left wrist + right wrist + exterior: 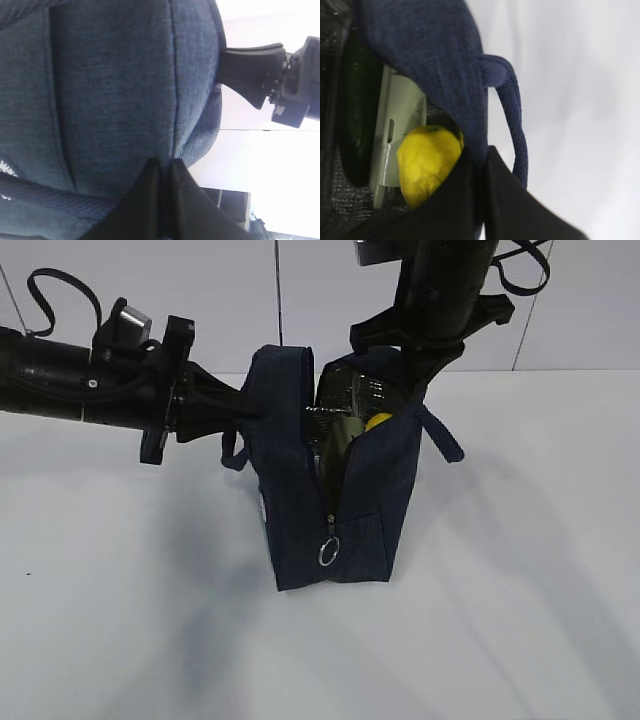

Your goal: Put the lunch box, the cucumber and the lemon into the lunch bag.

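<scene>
The navy lunch bag (300, 490) stands in the middle of the table, its top held apart. Pinching the bag's left wall is my left gripper (246, 406), shut on the fabric; its tips (165, 166) meet at a seam. My right gripper (414, 368) comes from above and is shut on the bag's right edge (482, 156). Inside the bag (435, 60) the yellow lemon (427, 162) lies against the lunch box's pale green lid (400, 120). The dark green cucumber (357, 115) lies on the lid's other side. From outside, the lemon (378, 421) and the lid (346, 436) show through the opening.
The zipper's silver ring pull (329, 552) hangs low on the bag's near end. One loop handle (514, 120) hangs outside the right wall, above the white table (520, 590). A white wall stands behind.
</scene>
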